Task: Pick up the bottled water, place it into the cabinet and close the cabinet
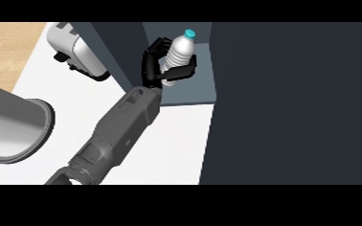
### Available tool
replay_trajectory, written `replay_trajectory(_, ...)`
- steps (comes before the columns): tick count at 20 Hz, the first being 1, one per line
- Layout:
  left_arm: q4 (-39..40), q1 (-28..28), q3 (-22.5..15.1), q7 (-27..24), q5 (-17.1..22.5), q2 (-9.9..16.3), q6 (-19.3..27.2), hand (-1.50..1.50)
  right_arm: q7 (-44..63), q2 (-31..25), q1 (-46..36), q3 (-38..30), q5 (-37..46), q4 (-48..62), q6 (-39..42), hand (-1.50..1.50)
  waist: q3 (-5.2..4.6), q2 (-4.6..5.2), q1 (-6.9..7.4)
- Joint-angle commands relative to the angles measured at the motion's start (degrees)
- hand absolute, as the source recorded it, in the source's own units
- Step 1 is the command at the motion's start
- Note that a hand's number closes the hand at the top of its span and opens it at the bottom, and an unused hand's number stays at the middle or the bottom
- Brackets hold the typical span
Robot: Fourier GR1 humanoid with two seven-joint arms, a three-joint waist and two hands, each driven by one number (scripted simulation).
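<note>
Bottled water [182,49] sits in the upper middle of the frame, clear body with a blue cap, tilted slightly so the cap leans toward the upper right. My robot hand [157,66] has its fingers [155,45] curled round the bottle's left side and its thumb [182,71] wrapped across the lower body, so it is gripping the bottle. I cannot tell from this view which of my two hands it is; only one forearm [117,131] shows, grey, running from the lower left of the frame up to the wrist. Bottle and hand are inside the open cabinet [185,93], above its grey-blue shelf floor; whether the bottle's base touches that floor is hidden by the thumb. Dark cabinet door [283,100] fills the right side of the frame, just beside the bottle. White surface [170,143] lies below the cabinet. Toaster [74,52] stands at upper left, and a grey pot [21,129] at the left edge.
</note>
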Motion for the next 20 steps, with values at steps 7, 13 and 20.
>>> replay_trajectory(7, 10.8, -5.4, 1.1, -4.8, -0.1, 0.0, 3.1, 1.50, -1.3, -1.1, 3.0, -0.4, -2.3, -4.8, 2.0, -1.50, -0.01, 0.38, -1.66)
replay_trajectory(13, 16.5, -11.0, 2.4, -3.0, -1.7, 0.0, 0.9, -1.50, 1.2, -2.2, 1.6, -3.0, -3.8, -5.9, 3.3, -1.50, -0.05, 0.68, -1.14)
replay_trajectory(20, 17.3, -12.4, 4.9, -3.7, -0.3, 0.0, -1.4, -1.50, -0.6, -0.4, 1.8, -2.0, -3.3, -3.7, 3.3, -1.50, -0.05, 0.67, -1.27)
